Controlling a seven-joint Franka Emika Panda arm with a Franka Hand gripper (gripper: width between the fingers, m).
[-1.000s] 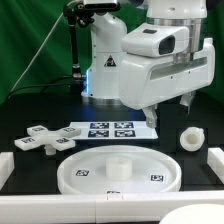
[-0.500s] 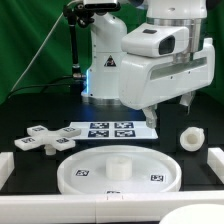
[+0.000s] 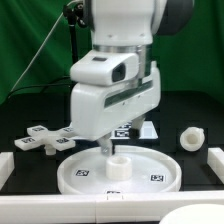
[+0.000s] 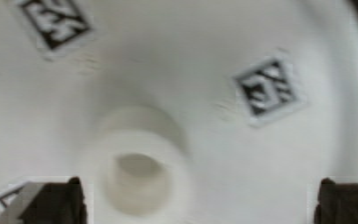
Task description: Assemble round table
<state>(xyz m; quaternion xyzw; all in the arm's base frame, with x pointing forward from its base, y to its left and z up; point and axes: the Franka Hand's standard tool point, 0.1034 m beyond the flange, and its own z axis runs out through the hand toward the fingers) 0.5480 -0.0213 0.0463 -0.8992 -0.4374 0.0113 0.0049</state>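
While gripper (image 4: 202, 200) hangs over round disc (image 3: 90, 180), fingers (image 4: 60, 203) spread wide, empty; disc's centre hub (image 4: 140, 170) just below, betw. them.

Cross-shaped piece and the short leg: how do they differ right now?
The cross-shaped piece lies flat with four arms; the leg is a stubby cylinder. The cross-shaped piece sits at the exterior view's left of the round disc, the leg at its right. Tags show on the cross-shaped piece; none is clear on the leg. Both are white and lie apart from the gripper.

White disc (image 3: 118, 176), black-and-white tags (image 4: 265, 86)
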